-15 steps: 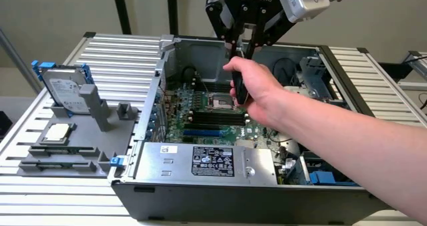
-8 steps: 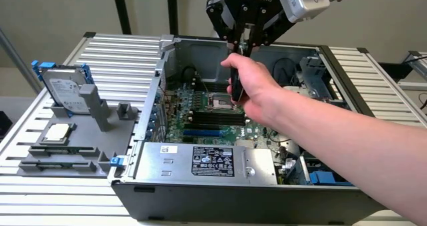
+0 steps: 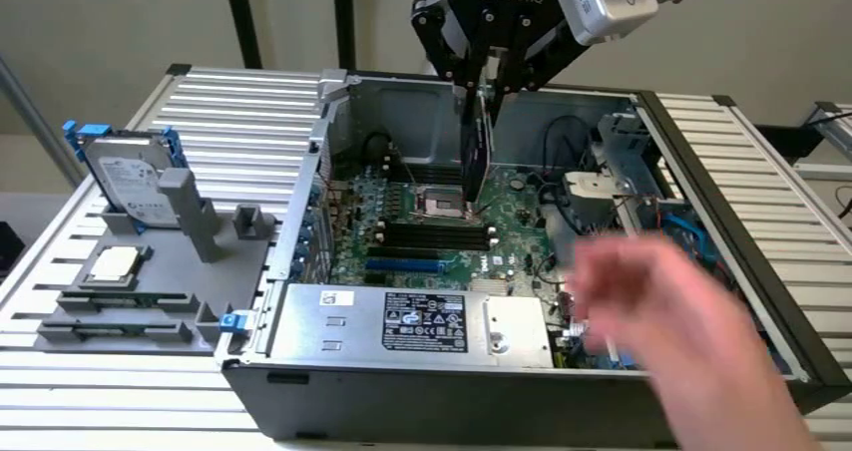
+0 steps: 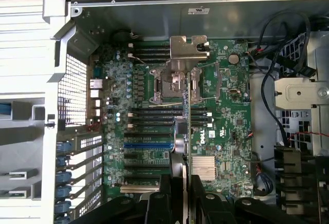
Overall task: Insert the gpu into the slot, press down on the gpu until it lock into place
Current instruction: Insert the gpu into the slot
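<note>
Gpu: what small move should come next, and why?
Probably shift the gpu toward the slot: the gripper holds it upright near the CPU socket, off that blue strip. A hand is over the case, so move slowly.

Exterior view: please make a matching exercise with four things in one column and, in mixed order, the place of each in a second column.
1. gpu
2. slot
3. hard drive
4. person's hand

A. on the grey stand, outside the case
B. blue, on the motherboard
C. held upright in the gripper
D. over the case, exterior view's right

Pairs: 1-C, 2-B, 3-A, 4-D
</note>
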Available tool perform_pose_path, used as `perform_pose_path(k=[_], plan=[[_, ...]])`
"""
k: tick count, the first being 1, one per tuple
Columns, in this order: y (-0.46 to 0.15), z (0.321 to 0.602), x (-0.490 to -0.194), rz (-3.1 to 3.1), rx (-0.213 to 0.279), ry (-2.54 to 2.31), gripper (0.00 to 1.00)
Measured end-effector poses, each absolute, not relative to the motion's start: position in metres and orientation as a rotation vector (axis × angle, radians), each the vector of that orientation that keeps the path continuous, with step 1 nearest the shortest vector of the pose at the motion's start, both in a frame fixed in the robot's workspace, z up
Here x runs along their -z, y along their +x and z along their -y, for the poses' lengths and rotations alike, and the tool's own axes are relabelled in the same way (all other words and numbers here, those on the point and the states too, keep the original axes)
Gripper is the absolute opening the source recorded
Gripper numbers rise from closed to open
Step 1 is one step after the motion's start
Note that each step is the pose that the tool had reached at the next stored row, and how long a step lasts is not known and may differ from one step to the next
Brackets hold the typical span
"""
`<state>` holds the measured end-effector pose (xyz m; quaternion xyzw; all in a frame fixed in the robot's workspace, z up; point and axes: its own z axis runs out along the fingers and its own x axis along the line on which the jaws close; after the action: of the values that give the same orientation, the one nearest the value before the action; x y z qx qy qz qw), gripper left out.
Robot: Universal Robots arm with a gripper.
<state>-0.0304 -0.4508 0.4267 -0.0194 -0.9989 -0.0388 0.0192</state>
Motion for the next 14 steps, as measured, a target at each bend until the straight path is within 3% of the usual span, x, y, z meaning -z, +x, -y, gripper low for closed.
perform_pose_path(k=[14], plan=[[-0.0313, 0.4499, -0.4264, 3.095, 0.116, 0.131, 0.26]])
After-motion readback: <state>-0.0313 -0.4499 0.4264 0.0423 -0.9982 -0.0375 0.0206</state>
